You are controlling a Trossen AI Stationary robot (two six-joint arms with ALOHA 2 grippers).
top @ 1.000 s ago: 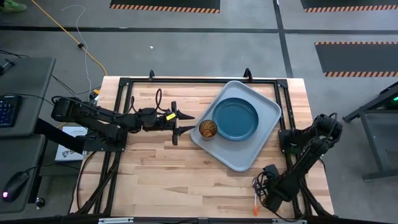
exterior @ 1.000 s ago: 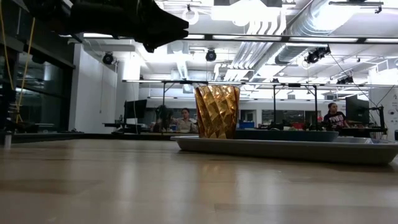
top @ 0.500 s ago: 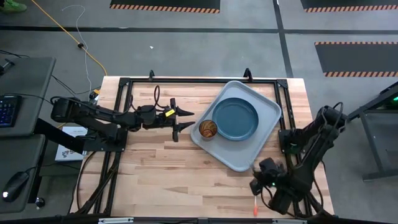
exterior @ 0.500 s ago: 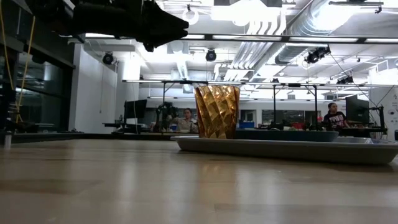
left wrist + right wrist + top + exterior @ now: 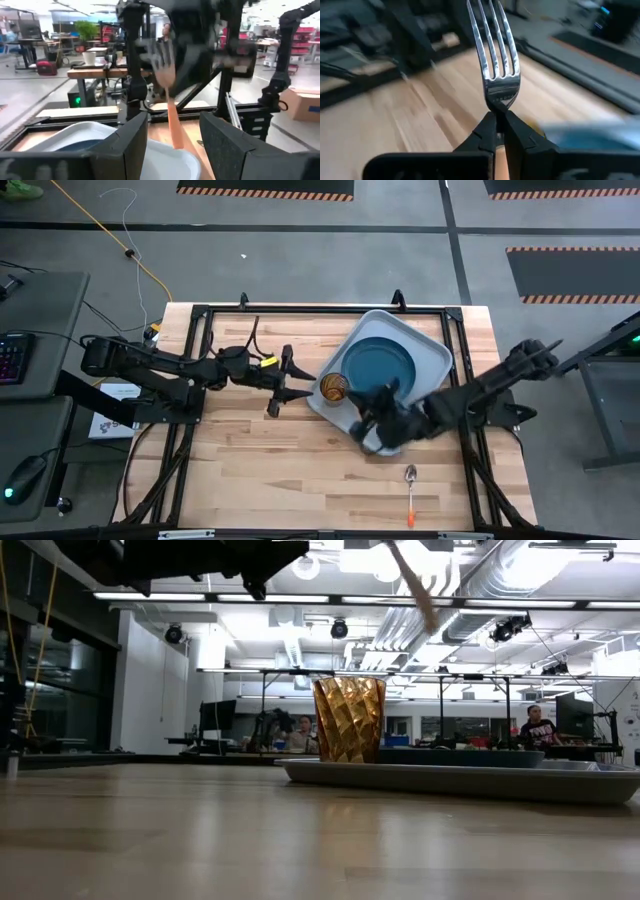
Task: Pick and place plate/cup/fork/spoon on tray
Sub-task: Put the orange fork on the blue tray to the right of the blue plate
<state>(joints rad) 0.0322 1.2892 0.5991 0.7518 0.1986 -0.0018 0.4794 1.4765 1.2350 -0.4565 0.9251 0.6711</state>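
Note:
The grey-blue tray (image 5: 425, 350) lies at the table's far right. The teal plate (image 5: 378, 370) sits in it, and the amber cup (image 5: 334, 387) (image 5: 349, 718) stands upright on its left corner. My right gripper (image 5: 368, 418) (image 5: 499, 131) is above the tray's near-left edge, shut on the fork (image 5: 495, 55). The fork also shows blurred in the left wrist view (image 5: 172, 120). The spoon (image 5: 410, 490) lies flat on the table near the front right, its bowl toward the tray. My left gripper (image 5: 280, 387) (image 5: 172, 150) is open and empty, just left of the cup. My right gripper pinches the fork's neck (image 5: 501, 106), just behind the tines, between its two fingers. The fork stands across the fingers, and its tines (image 5: 492, 45) point up above the fingertips. The orange handle (image 5: 498, 162) hangs down below the fingers. The fork is lifted clear of table and tray.
A black frame (image 5: 300, 310) runs along the table's far and side edges. Bare wood (image 5: 270, 460) lies in the table's near-left half. People sit at desks in the room behind (image 5: 535, 725).
My right gripper has risen from the table's near right corner. It has swung fast toward the tray's near-left edge, carrying the fork clear of the table. The spoon has stayed on the table and now shows fully.

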